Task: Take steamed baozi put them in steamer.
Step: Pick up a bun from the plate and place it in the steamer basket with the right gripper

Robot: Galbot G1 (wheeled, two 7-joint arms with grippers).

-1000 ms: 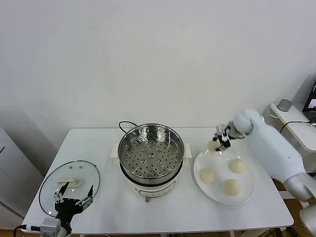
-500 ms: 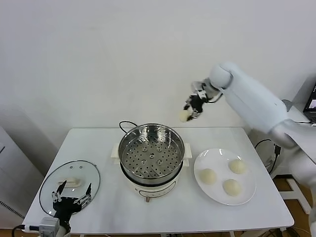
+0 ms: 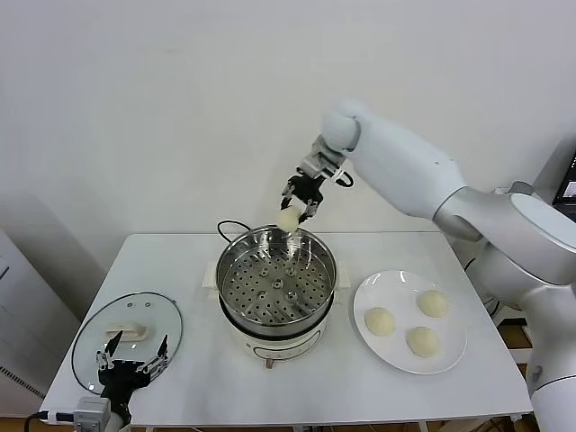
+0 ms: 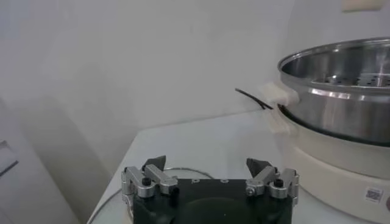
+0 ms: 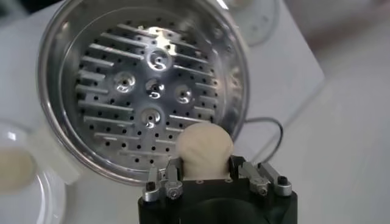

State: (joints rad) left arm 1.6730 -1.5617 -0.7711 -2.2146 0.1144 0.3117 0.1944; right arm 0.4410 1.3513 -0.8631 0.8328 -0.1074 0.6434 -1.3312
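One steamed baozi (image 3: pixel 288 218) has been lifted off the white plate (image 3: pixel 450 355) and carried across, so that it is now held above the far rim of the steamer (image 3: pixel 275 286), clamped between the closed fingers of the right gripper (image 3: pixel 300 200). The first of the four buns is therefore judged to be nearly delivered; only lowering and release appear to remain. The bun is seen as a smooth, pale cream dome, unmarked, and in the right wrist view it (image 5: pixel 204 150) hangs over the edge of the steamer (image 5: pixel 141 85), whose perforated floor is bare. Three baozi (image 3: pixel 420 325) are left on the plate. The left gripper (image 3: pixel 133 364) is parked over the glass lid (image 3: pixel 126 327), its fingers spread apart.
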